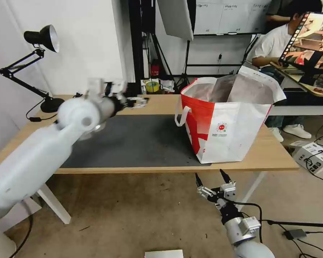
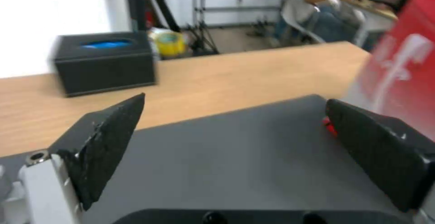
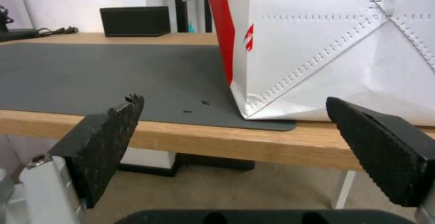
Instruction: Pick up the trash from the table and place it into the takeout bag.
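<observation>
The takeout bag (image 1: pixel 222 122) stands open on the right part of the table (image 1: pixel 272 154), its base partly on the dark grey mat (image 1: pixel 140 143). Its white side (image 3: pixel 344 47) is close in the right wrist view, and its red side (image 2: pixel 399 67) borders the left wrist view. Small black bits of debris lie on the mat near the bag. My left gripper (image 1: pixel 134 102) reaches high over the mat, left of the bag, and is open with nothing between its fingers (image 2: pixel 236 100). My right gripper (image 1: pixel 209 173) is open just in front of the table's front edge, before the bag, also holding nothing (image 3: pixel 233 99).
A black desk lamp (image 1: pixel 43 37) stands at the table's back left corner. A black box (image 2: pixel 106 62) sits on the wood behind the mat. A cardboard box (image 1: pixel 312 157) and cables lie on the floor at the right. A person sits at another desk behind.
</observation>
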Controlling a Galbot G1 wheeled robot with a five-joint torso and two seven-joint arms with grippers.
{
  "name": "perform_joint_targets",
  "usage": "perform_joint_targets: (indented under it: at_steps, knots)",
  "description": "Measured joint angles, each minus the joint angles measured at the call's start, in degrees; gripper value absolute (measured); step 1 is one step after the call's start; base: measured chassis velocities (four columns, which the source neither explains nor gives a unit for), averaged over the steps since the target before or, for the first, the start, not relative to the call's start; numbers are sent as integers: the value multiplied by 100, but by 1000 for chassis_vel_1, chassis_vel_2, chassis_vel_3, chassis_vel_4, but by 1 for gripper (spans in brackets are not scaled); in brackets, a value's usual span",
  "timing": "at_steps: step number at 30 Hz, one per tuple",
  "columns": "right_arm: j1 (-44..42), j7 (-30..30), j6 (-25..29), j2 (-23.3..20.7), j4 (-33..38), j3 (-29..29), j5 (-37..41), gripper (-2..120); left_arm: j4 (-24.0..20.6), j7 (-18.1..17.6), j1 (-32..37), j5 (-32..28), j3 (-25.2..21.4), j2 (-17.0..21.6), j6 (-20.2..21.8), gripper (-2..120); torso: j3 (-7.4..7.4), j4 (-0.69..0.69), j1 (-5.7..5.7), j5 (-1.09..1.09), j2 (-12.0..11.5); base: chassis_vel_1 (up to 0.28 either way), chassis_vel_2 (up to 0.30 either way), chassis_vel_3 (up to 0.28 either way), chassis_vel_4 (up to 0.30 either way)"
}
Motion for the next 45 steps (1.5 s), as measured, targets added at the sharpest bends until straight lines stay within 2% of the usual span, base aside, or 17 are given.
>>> perform_joint_targets:
  at_steps: [1, 4, 5, 8, 9, 12, 13, 16, 17, 20, 25, 28, 32, 45]
  knots:
    - [0, 0, 0, 0, 0, 0, 0, 100, 0, 0, 0, 0, 0, 0, 0, 100, 0, 0, 0, 0, 0, 0, 0, 0, 0]
    - [0, -2, 0, -1, 1, -1, 0, 100, -110, 203, 953, 657, -591, 22, -708, 100, 0, -1, 0, -2, 0, 0, 0, 0, 0]
    - [0, -2, 0, -1, 1, -1, 0, 100, -110, 203, 953, 657, -591, 22, -708, 100, 0, -1, 0, -2, 0, 0, 0, 0, 0]
    - [0, -1, 0, 0, 0, 0, 0, 100, -179, 425, 1948, 1066, -1203, -3, -1506, 100, 0, -1, 0, 0, 0, 0, 0, 0, 0]
    - [0, -1, 0, 0, 0, 0, 0, 100, -179, 425, 1948, 1066, -1203, -3, -1506, 100, 0, -1, 0, 0, 0, 0, 0, 0, 0]
    - [0, -1, 0, 0, 0, 0, 0, 100, -163, 841, 2756, 1402, -1765, -89, -2314, 100, 0, 0, 0, 1, 0, 0, 0, 0, 0]
    - [0, -1, 0, 0, 0, 0, 0, 100, -163, 841, 2756, 1402, -1765, -89, -2314, 100, 0, 0, 0, 1, 0, 0, 0, 0, 0]
    - [0, -2, 0, 0, 1, 0, 0, 100, -6, 1119, 3131, 1594, -1944, -319, -3009, 100, 0, 0, 0, 1, 0, 0, 0, 0, 0]
    - [0, -2, 0, 0, 1, 0, 0, 100, -6, 1119, 3131, 1594, -1944, -319, -3009, 100, 0, 0, 0, 1, 0, 0, 0, 0, 0]
    - [0, 0, 0, -1, 0, 0, 1, 100, 138, 1206, 3373, 1839, -2092, -531, -3440, 100, 1, -4, 1, 1, 0, 0, 0, 0, 0]
    - [1, -1, 0, 0, 0, -1, 0, 100, 237, 1243, 3778, 2173, -2529, -835, -3720, 100, 1, -1, 0, 1, 0, 0, 0, 0, 0]
    - [0, -1, 0, 0, 1, -1, 0, 100, 254, 1364, 4313, 2400, -2945, -1123, -3944, 100, 0, -1, 1, 1, 0, 0, 0, 0, 0]
    - [0, -1, 0, 0, 0, 0, 0, 100, 231, 1427, 4772, 2542, -3239, -1321, -4055, 100, 0, -1, 0, 1, 0, 0, 0, 0, 0]
    - [0, -1, 0, 0, 0, 0, 0, 100, 78, 1615, 5836, 2822, -3903, -1864, -4282, 100, 0, -1, 0, 1, 0, 0, 0, 0, 0]
